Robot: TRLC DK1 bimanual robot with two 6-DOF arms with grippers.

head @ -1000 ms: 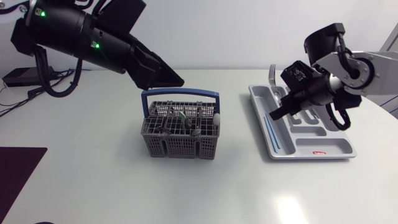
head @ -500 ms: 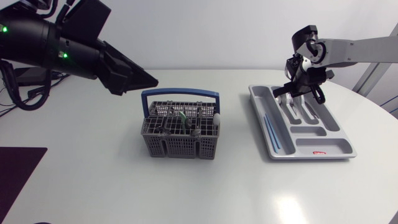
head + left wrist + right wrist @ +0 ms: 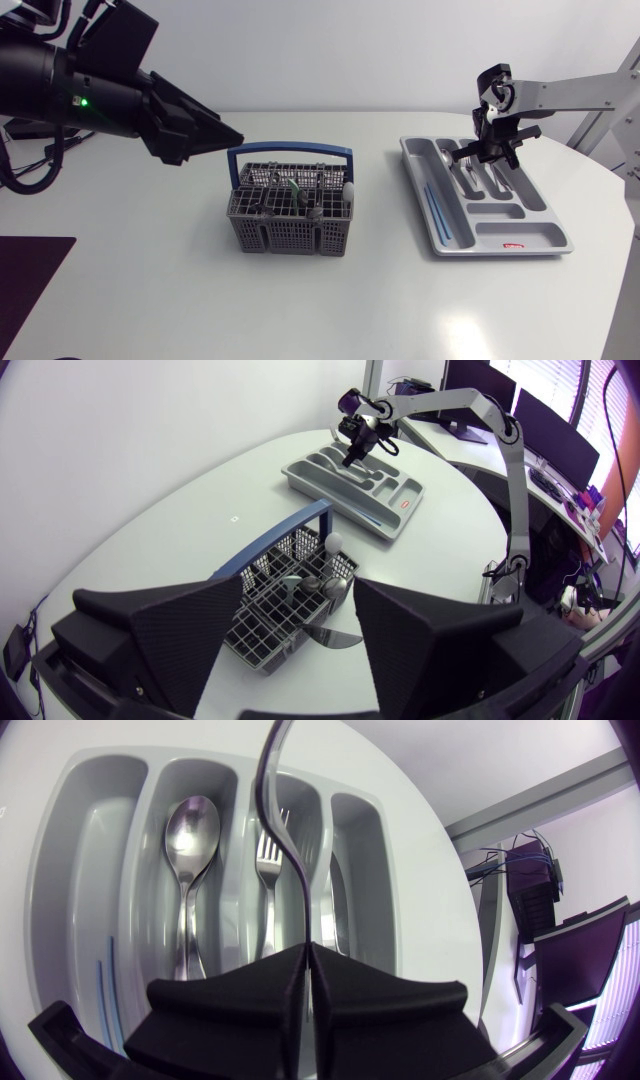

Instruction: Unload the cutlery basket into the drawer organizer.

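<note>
A slim metal utensil (image 3: 265,780) is being gripped in the clenched right pincer (image 3: 306,955), both fingers pressing on its handle from either side. It is being held just above the middle compartments of the grey drawer organizer (image 3: 90,840). Its far end is being cut off from view, so its kind cannot be told. Under it, a spoon (image 3: 190,830) and a fork (image 3: 268,855) are lying in neighbouring compartments, and a thin blue stick (image 3: 103,990) is lying in the long outer one.

Seen from above, the right pincer (image 3: 490,152) is hanging over the far end of the drawer organizer (image 3: 440,240), which is sitting on the right of the white bench (image 3: 150,280). The grey cutlery basket (image 3: 290,235), with its blue handle (image 3: 290,150) raised, is standing near the bench's middle, well apart from the organizer. Several utensils are being carried upright in it, among them one with a green part (image 3: 293,190) and one with a pale round knob (image 3: 349,187).

The left pincer (image 3: 205,130) is being held released in the air beside the basket's far left corner, its fingers spread wide with nothing between them.
</note>
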